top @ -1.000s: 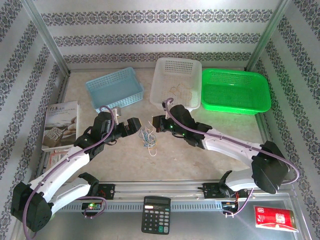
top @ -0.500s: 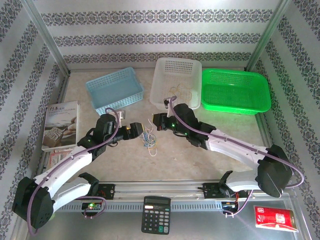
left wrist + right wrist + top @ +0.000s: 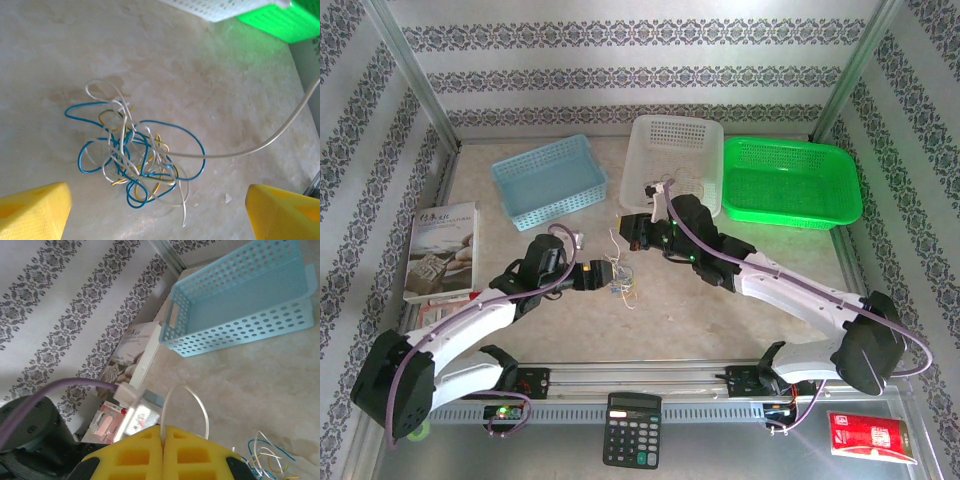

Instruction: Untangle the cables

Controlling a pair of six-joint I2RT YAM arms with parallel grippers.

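The cables (image 3: pixel 132 157) lie in a loose knot of blue, yellowish and whitish loops near the middle of the table (image 3: pixel 680 320). The left gripper (image 3: pixel 157 217) stands right over them with its fingers (image 3: pixel 32 212) spread wide. The knot lies on the table below them, and neither finger touches a wire. One whitish strand (image 3: pixel 230 155) leads out of the knot and rises clear of the table to the right gripper (image 3: pixel 162 440), just beyond the tangle on the far side. Its fingers are pressed together with that strand pinched between them.

Along the far edge sit a blue basket (image 3: pixel 548 180) toward the left corner, a white basket (image 3: pixel 672 150) in the middle and a green basket (image 3: pixel 790 180) in the right corner. A book (image 3: pixel 442 250) lies at the left edge. On the metal ledge before the near edge rest a calculator (image 3: pixel 632 428) and a red packet (image 3: pixel 870 435).
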